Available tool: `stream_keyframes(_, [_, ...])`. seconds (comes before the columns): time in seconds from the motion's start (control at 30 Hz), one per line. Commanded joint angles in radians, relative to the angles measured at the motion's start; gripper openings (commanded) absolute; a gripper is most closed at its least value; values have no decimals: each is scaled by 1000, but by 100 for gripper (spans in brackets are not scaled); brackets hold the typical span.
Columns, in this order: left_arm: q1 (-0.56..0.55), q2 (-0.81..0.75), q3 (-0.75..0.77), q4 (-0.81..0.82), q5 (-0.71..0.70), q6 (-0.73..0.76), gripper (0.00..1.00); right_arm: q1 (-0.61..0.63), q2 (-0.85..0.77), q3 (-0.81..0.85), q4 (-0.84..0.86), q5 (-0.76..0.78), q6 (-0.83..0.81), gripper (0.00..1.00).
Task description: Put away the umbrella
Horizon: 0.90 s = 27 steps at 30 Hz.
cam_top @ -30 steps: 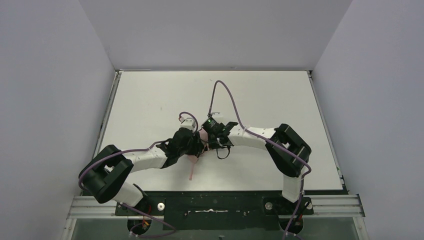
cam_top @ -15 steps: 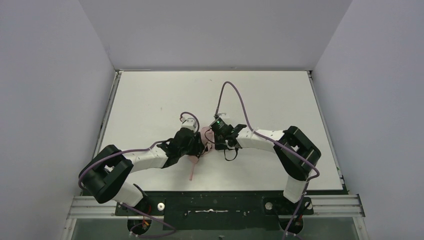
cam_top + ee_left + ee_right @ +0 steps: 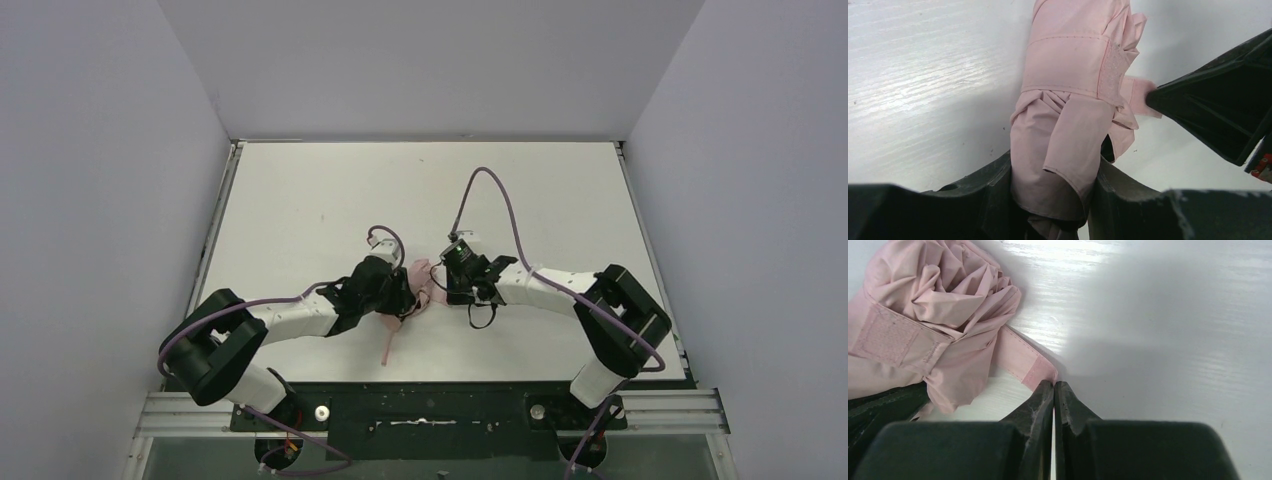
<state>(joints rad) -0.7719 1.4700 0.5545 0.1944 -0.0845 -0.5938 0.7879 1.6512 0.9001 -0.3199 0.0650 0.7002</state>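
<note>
Both tools (image 3: 404, 297) (image 3: 442, 287) hold umbrella (image 3: 1068, 95), far from table (image 3: 300, 190) edges

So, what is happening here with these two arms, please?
Both arms are working on the pale pink umbrella, which lies folded on the white table. The left gripper clamps the bundled fabric between its fingers. The right gripper is shut at the free end of the strap, apparently pinching it, and this end sticks out beside the bundle. The strap end is not fastened yet.

No text, label, brand, number or sign can be read anywhere.
</note>
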Motion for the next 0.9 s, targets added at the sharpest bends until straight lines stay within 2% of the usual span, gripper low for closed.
stream_keyframes(0.0, [22,11,-7,-157,-147,44,0,-48,-110,-81,-103,29,-30,0])
stream_keyframes(0.43, [17,43,0,-139,-131,87,0,-127,-335,-154,70,-160,60,0])
stream_keyframes(0.87, [-45,100,49,-175,-162,109,0,-198,-377,-176,374,-375,185,0])
